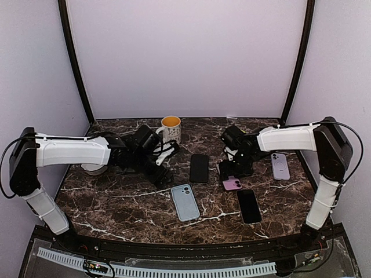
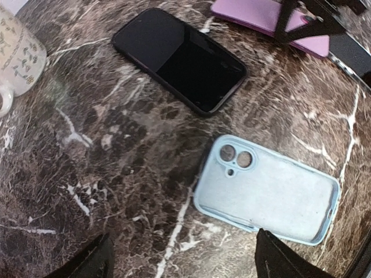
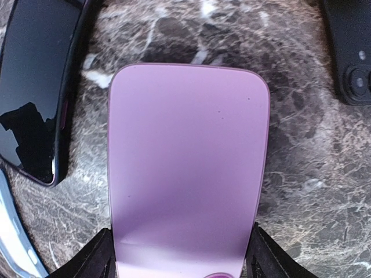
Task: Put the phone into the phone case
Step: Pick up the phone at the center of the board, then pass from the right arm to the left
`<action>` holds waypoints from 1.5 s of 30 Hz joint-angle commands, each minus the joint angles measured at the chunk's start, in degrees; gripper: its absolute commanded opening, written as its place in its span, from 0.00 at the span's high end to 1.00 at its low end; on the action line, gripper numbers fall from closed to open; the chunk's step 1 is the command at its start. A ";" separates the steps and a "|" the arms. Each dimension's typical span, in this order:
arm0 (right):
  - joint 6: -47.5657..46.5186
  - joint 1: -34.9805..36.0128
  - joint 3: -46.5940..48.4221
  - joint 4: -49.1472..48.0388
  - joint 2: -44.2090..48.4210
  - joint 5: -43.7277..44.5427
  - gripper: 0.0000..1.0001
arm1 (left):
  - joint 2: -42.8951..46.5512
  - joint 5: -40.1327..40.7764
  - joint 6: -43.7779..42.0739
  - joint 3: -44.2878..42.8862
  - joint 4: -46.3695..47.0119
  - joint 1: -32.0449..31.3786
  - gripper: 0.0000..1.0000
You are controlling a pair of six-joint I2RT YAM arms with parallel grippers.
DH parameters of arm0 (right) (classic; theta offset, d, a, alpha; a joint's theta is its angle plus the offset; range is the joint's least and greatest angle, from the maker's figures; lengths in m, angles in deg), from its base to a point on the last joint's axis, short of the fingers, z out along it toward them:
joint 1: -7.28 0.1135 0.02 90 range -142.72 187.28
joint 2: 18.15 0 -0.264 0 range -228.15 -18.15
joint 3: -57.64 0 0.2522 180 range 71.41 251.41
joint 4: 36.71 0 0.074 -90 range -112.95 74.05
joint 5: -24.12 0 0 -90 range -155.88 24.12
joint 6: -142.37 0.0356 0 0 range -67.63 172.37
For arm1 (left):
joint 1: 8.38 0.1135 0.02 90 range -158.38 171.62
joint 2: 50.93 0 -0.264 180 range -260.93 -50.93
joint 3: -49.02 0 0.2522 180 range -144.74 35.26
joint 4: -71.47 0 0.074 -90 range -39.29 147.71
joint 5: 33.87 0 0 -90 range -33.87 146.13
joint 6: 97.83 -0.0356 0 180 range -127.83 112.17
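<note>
A pink phone (image 3: 184, 168) lies back up, held across its width by my right gripper (image 3: 179, 263), whose fingers (image 3: 93, 260) press on both long edges. From above, this phone (image 1: 232, 185) sits right of centre under the right gripper (image 1: 235, 174). An empty light blue phone case (image 2: 272, 197) lies inside up on the marble, also seen front of centre (image 1: 185, 202). My left gripper (image 2: 185, 267) hovers open just left of the case, with nothing between its fingers (image 2: 284, 260). From above the left gripper (image 1: 165, 169) sits left of centre.
A black phone (image 1: 199, 168) lies screen up at centre, beyond the blue case. Another black phone (image 1: 249, 206) lies at the front right. A lilac case (image 1: 280, 166) with a ring rests at far right. A yellow-lined mug (image 1: 170, 128) stands at the back.
</note>
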 commanded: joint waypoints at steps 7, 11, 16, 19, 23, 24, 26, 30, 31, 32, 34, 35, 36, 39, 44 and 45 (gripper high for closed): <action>-5.02 0.63 -1.75 1.16 4.94 -10.68 0.53 | 9.14 7.91 -22.80 20.49 38.94 -10.13 0.17; -4.52 1.32 -5.80 -0.30 8.19 -14.43 0.55 | 2.16 10.38 -36.79 23.58 60.25 -13.97 0.17; -4.72 3.70 -7.74 0.77 11.76 -17.70 0.56 | -10.29 17.59 -52.13 18.06 70.33 -18.77 0.15; -5.07 5.09 -8.22 1.82 13.13 -18.64 0.57 | -16.44 17.23 -58.37 17.23 76.85 -20.63 0.16; -5.51 6.39 -8.77 2.49 14.33 -19.80 0.58 | -17.32 13.06 -56.45 14.32 69.38 -20.85 0.16; -5.70 6.68 -8.90 2.64 14.66 -19.98 0.58 | -17.18 11.96 -54.98 13.76 68.50 -20.85 0.17; -5.90 7.05 -8.96 2.89 15.23 -20.19 0.59 | -16.78 10.33 -53.86 13.42 66.80 -20.85 0.17; -7.23 7.57 -8.43 4.01 15.50 -21.65 0.59 | -17.51 9.33 -53.50 12.48 65.27 -20.79 0.20; -7.46 7.64 -8.21 4.60 15.38 -21.59 0.59 | -17.54 9.04 -53.34 12.29 64.42 -20.73 0.23; -7.75 7.73 -8.05 4.88 15.45 -21.76 0.59 | -17.55 7.83 -53.30 11.78 62.78 -20.75 0.25; -8.14 7.92 -7.77 5.28 15.57 -22.29 0.59 | -17.87 6.04 -53.26 10.69 60.25 -20.75 0.31; -8.28 8.02 -7.63 5.20 15.73 -22.69 0.59 | -18.11 5.77 -53.30 9.86 59.63 -20.76 0.33; -8.44 8.02 -7.51 5.32 15.88 -22.93 0.59 | -18.51 5.90 -53.32 9.45 58.72 -20.77 0.37; -8.73 8.15 -7.29 5.76 16.17 -23.04 0.59 | -19.05 6.35 -53.56 7.31 55.77 -20.62 0.42; -8.96 8.60 -7.40 5.86 16.41 -24.19 0.60 | -19.21 5.44 -52.62 5.33 51.22 -20.59 0.46; -9.00 8.63 -7.34 5.98 16.43 -24.21 0.60 | -19.26 5.46 -52.44 5.20 51.25 -20.59 0.46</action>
